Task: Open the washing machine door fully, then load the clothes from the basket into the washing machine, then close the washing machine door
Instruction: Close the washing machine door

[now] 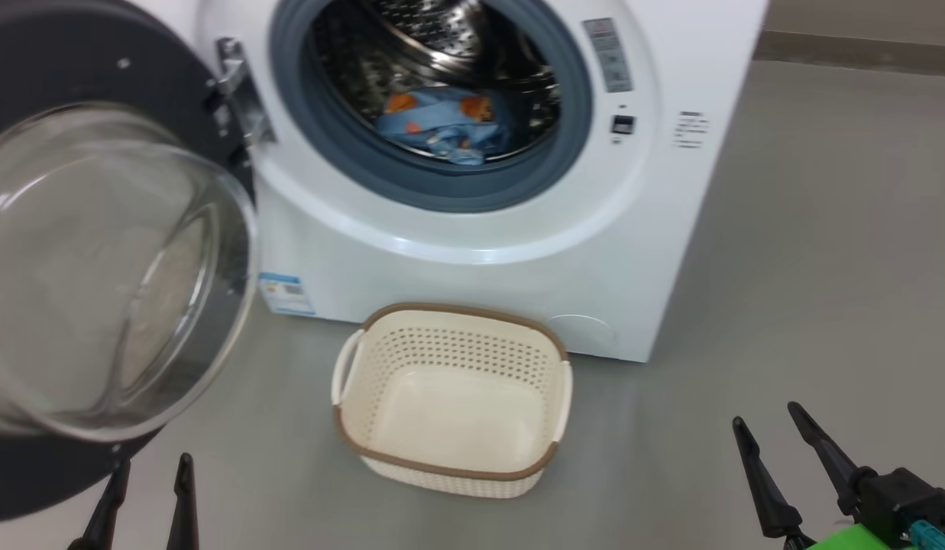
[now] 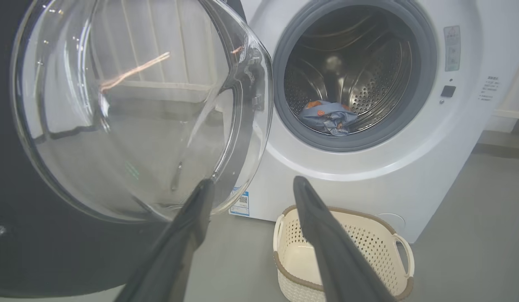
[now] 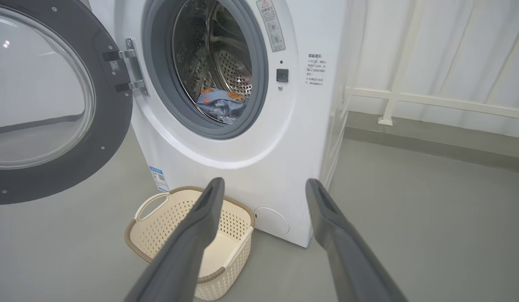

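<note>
The door point(image 1: 52, 76) stands wide open, hanging out from the left side of the machine point(image 1: 480, 283) on a shiny hinge point(image 1: 235, 92). The clothes point(image 1: 441, 126) lie in a small heap low in the drum point(image 1: 441, 30), just behind the grey ring point(image 1: 434, 191). The basket point(image 1: 457, 309) sits on the floor right in front of the machine, and it has nothing in it. So I think the only job left is to shut the door. The left gripper point(image 1: 153, 462) is wide open and holds nothing. It is in front of the machine, off to the left, low down by the bottom edge of the door. The right gripper point(image 1: 766, 416) is wide open and empty too, off to the front right, well apart from the machine. The door looks big, hard and a bit heavy, but it should swing easily on its hinge. Its glass bowl point(image 1: 98, 267) looks smooth and slippery, and it could crack, so I would not push or pinch there. The best place looks like the black rim on the side far from the hinge, pushed gently toward the machine. The clothes are soft and light, and they seem to sit clear of the ring, so they should not get pinched.
</note>
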Controlling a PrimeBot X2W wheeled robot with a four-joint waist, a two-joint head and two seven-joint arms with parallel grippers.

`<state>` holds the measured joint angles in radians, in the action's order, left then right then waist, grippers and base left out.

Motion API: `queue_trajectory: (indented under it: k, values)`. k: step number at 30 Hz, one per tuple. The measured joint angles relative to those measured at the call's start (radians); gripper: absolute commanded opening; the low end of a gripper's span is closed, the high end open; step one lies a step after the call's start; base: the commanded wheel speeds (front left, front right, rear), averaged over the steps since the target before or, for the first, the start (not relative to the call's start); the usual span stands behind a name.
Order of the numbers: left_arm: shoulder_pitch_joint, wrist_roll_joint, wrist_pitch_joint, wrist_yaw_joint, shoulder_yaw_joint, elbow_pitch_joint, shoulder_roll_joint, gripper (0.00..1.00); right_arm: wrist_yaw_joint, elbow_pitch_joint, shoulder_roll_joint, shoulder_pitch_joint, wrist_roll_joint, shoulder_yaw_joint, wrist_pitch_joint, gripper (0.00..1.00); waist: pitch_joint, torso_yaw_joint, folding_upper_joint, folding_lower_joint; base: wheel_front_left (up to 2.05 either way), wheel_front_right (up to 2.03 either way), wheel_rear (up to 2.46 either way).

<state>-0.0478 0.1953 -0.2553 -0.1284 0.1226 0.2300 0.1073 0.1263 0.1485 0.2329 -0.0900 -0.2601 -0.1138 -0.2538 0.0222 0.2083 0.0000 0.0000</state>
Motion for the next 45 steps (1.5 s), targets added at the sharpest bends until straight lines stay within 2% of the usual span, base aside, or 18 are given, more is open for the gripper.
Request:
queue_trajectory:
  k: [22, 29, 38, 39, 40, 42, 45]
  values:
    - [-0.004, 0.007, 0.000, 0.000, 0.066, -0.032, -0.048, 1.00, 0.000, 0.007, 0.025, 0.094, 0.000, -0.099, 0.000, 1.00, 0.041, 0.307, 0.0000, 0.0000, 0.00, 0.00, 0.00]
    - [-0.019, 0.008, 0.000, 0.000, 0.099, -0.055, -0.063, 1.00, 0.000, 0.030, 0.046, 0.146, -0.003, -0.145, 0.000, 1.00, 0.068, 0.334, 0.0000, 0.0000, 0.00, 0.00, 0.00]
    - [-0.019, 0.008, 0.000, 0.000, 0.115, -0.077, -0.069, 1.00, 0.000, 0.037, 0.053, 0.155, -0.025, -0.162, 0.000, 1.00, 0.074, 0.336, 0.0000, 0.0000, 0.00, 0.00, 0.00]
    - [-0.019, 0.010, 0.000, 0.000, 0.116, -0.082, -0.069, 0.94, 0.000, 0.037, 0.053, 0.155, -0.030, -0.162, 0.000, 1.00, 0.075, 0.336, 0.0000, 0.0000, 0.00, 0.00, 0.00]
    - [-0.019, 0.019, 0.000, 0.000, 0.116, -0.090, -0.070, 0.49, 0.000, 0.037, 0.053, 0.155, -0.031, -0.162, 0.000, 1.00, 0.076, 0.336, 0.0000, 0.0000, 0.00, 0.00, 0.00]
    - [-0.016, 0.047, 0.000, 0.000, 0.120, -0.115, -0.071, 0.00, 0.000, 0.037, 0.053, 0.155, -0.031, -0.160, 0.000, 1.00, 0.078, 0.335, 0.0000, 0.0000, 0.00, 0.00, 0.00]
    - [0.012, 0.090, 0.000, 0.000, 0.128, -0.157, -0.065, 0.00, 0.000, 0.037, 0.052, 0.155, -0.031, -0.154, 0.000, 1.00, 0.082, 0.335, 0.0000, 0.0000, 0.00, 0.00, 0.00]
